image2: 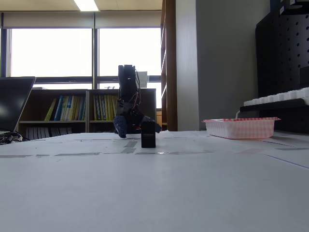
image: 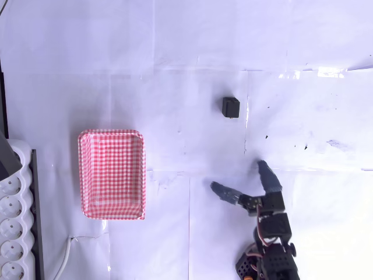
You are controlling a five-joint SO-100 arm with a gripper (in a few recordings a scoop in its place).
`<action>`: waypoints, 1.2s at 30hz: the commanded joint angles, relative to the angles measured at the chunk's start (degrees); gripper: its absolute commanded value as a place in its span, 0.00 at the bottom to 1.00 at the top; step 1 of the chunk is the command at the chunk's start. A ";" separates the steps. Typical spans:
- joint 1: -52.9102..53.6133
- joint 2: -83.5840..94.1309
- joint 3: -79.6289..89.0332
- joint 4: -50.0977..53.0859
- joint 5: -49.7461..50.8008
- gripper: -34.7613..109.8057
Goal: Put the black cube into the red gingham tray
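The black cube (image: 231,107) sits on the white table, right of centre in the overhead view; in the fixed view the black cube (image2: 148,134) stands in front of the arm. The red gingham tray (image: 112,174) lies at the left, holding nothing that I can see; in the fixed view the red gingham tray (image2: 240,128) is at the right. My gripper (image: 239,176) is open low at the right, fingers spread wide, well below the cube and apart from it. One fingertip (image: 262,168) points up toward the cube, and the other fingertip (image: 217,188) points left.
A white power strip (image: 13,221) runs along the left edge, with a cable (image: 65,256) beside it. The table is covered in white paper sheets. A laptop (image2: 13,104) stands at the left of the fixed view, with bookshelves behind.
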 commanded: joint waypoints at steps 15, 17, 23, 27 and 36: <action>-3.16 24.87 22.68 -11.51 0.35 0.64; -3.43 26.28 24.79 -11.51 0.53 0.64; -4.31 30.59 31.29 -11.51 1.05 0.64; -4.83 32.52 34.19 -11.51 1.41 0.64; -5.10 37.62 42.45 -11.51 0.79 0.64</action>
